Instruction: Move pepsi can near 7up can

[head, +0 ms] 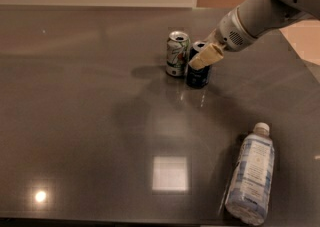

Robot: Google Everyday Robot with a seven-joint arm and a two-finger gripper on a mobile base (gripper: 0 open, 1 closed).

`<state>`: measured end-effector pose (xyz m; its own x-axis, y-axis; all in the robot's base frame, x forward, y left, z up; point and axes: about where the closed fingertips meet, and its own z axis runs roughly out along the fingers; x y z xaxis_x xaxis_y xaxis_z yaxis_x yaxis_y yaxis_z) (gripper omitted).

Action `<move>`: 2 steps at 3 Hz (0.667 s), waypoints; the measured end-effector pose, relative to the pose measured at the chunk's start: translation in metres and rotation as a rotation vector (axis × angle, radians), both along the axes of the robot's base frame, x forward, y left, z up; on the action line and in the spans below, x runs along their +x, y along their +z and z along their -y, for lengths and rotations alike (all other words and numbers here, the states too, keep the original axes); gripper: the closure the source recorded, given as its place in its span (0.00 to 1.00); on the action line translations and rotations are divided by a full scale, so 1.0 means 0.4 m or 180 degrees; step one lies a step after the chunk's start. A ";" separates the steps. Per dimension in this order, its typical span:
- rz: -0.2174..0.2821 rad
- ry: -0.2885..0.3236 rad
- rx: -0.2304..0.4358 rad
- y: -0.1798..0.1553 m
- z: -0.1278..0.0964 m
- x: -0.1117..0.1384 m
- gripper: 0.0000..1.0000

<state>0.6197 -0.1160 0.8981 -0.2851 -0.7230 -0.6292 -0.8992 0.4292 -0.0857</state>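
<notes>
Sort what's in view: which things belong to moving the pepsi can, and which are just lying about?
Job in hand:
pepsi can, upright close beside the 7up can
claw, at the pepsi can's top

Lying about:
water bottle, on its side at the table's near right
</notes>
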 end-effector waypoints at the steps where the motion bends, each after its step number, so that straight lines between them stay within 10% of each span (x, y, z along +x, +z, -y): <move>1: -0.0009 0.0013 0.0000 -0.004 -0.006 0.000 0.00; 2: -0.0009 0.0013 0.0000 -0.004 -0.006 0.000 0.00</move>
